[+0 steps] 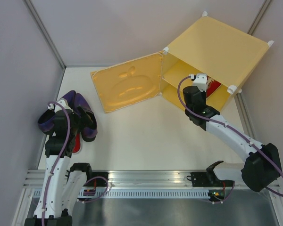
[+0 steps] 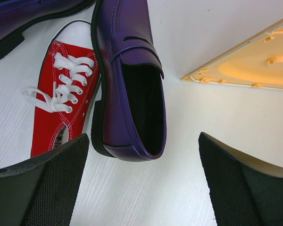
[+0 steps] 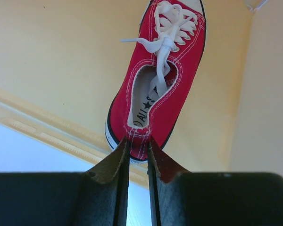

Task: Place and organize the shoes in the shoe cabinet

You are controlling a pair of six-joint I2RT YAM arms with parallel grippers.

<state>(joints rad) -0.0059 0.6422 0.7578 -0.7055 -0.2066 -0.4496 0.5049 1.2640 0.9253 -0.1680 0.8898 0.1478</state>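
Note:
The yellow shoe cabinet (image 1: 217, 47) stands at the back right with its apple-embossed door (image 1: 129, 87) swung open. My right gripper (image 3: 137, 146) is shut on the heel of a red sneaker (image 3: 160, 80) and holds it inside the cabinet opening (image 1: 211, 87), over a yellow inner surface (image 3: 61, 61). My left gripper (image 2: 144, 183) is open and empty, hovering just behind the heel of a purple loafer (image 2: 132, 84). The second red sneaker (image 2: 61, 99) lies beside that loafer. The other loafer (image 2: 19, 19) lies at the far left. The loafers (image 1: 82, 115) sit at the table's left.
The open door's corner (image 2: 254, 61) lies right of the loafers. Grey walls close in the table at left, back and right. A metal rail (image 1: 146, 181) with both arm bases runs along the near edge.

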